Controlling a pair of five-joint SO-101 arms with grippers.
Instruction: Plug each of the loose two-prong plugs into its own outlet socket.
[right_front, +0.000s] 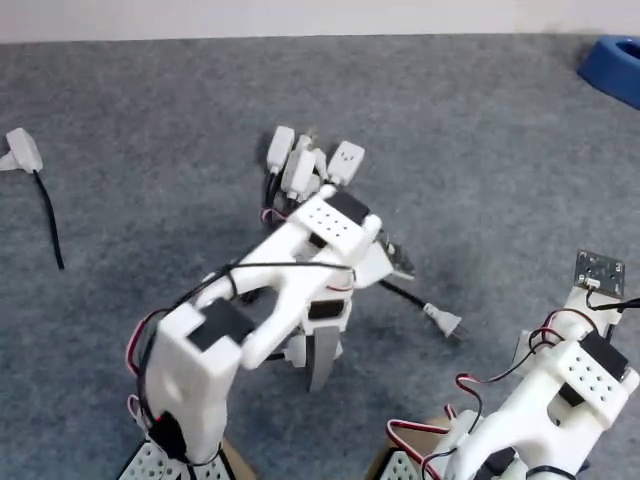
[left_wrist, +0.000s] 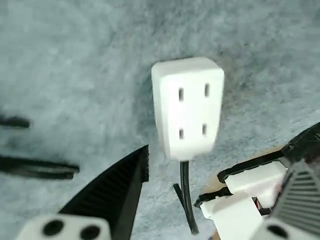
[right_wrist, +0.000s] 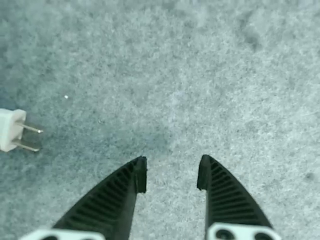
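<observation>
Tabletop (right_front: 500, 150) covered in grey felt, seen from above, with my two white arms rising from its near edge.

My left arm (right_front: 290, 270) is bent over the middle of the table. Its wrist camera looks down on a white outlet block (left_wrist: 187, 107) lying flat on the felt. Four slots face up in two pairs, and a black cord (left_wrist: 186, 195) trails from one end. My left gripper (left_wrist: 220, 160) is spread wide and holds nothing. One dark finger (left_wrist: 120, 190) sits to one side of the block and the other jaw is well off to the other side. Neither touches the block.

My right arm (right_front: 565, 390) stands at the near right corner. My right gripper (right_wrist: 171, 167) hangs over bare felt, its two dark fingers a narrow gap apart with nothing between them. A loose two-prong plug (right_wrist: 11, 131) lies near it, unplugged, with a white body and bare metal prongs. From above, that plug lies between the two arms on the end of a black cable.

Beyond the left arm, a bunch of white plug and socket pieces (right_front: 310, 160) lies close together. Another white piece (right_front: 22, 150) on a black lead (right_front: 48, 220) lies alone at the left edge; I cannot tell whether it is a plug or a socket. A blue container (right_front: 612, 62) sits at the far right corner.
</observation>
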